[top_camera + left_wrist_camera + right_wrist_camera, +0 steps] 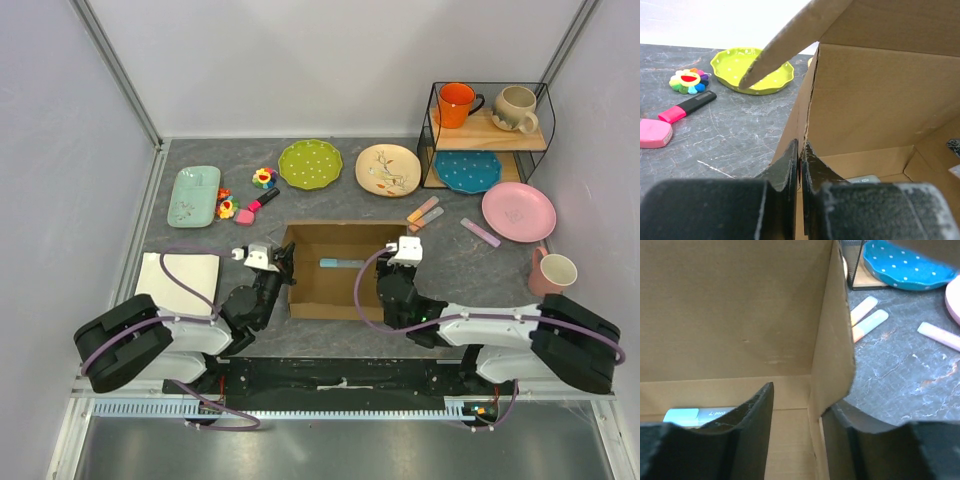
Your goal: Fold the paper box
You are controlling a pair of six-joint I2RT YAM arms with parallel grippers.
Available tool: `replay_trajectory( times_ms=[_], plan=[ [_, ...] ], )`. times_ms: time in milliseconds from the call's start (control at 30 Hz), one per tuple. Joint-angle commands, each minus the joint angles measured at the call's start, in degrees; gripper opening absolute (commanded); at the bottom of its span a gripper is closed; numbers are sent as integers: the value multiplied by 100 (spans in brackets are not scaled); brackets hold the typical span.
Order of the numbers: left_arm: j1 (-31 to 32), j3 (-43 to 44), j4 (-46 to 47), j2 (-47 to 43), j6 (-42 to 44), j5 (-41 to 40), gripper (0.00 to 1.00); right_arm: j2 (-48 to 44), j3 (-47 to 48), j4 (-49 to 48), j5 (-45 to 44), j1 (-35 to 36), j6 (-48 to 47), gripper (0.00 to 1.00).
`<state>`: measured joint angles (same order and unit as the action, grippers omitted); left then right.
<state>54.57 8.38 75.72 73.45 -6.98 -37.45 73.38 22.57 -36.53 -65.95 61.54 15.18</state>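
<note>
The only print in view is a short dark line on the pale blue marker (695,416) lying inside the cardboard box (740,315). It is too blurred to read.

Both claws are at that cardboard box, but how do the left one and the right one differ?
The left gripper is pinched shut on the left wall of the box; the right gripper has its jaws apart. The left gripper clamps the cardboard; the right gripper only straddles the right wall, one finger inside, one outside. Both are black and sit at the box's rim.
</note>
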Motion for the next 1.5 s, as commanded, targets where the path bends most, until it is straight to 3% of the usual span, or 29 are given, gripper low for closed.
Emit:
replay_trajectory(
  times_ms=[0, 133, 300, 500, 700, 867, 1033, 1133, 1300, 1367, 1467],
  plan=[
    [98, -30, 839, -225, 135, -52, 9, -928, 160, 1452, 267, 121, 564, 54],
    [116, 23, 576, -340, 285, -60, 9, -1773, 195, 2386, 241, 253, 898, 66],
    [151, -38, 619, -296, 329, -78, 9, -3046, 178, 3449, 206, 578, 1145, 72],
    [212, -135, 821, -68, 356, -210, 8, -4093, 380, 4109, 434, 921, 1224, 90],
    [274, -232, 909, 46, 355, -368, 8, -4894, 836, 3708, 1126, 1009, 374, 98],
    [318, -214, 909, 64, 399, -403, 8, -5010, 1547, 3372, 1585, 1009, -172, 98],
    [406, -232, 743, -94, 470, -421, 13, -4150, 2355, 3310, 2042, 1009, -516, 98],
    [458, -188, -37, -550, 330, -447, 19, -3359, 2611, 3547, 2078, 1009, -420, 98],
    [476, 6, -3144, -2558, -469, -280, 34, -2716, 2376, 3461, 2060, 1009, -86, 98],
    [502, 23, -3877, -3158, -584, -184, 40, -2715, 2095, 3250, 2060, 1009, -33, 98],
    [511, 304, -5635, -4310, -909, 149, 43, -2593, 1962, 3109, 2060, 1009, 11, 98]
  ],
)
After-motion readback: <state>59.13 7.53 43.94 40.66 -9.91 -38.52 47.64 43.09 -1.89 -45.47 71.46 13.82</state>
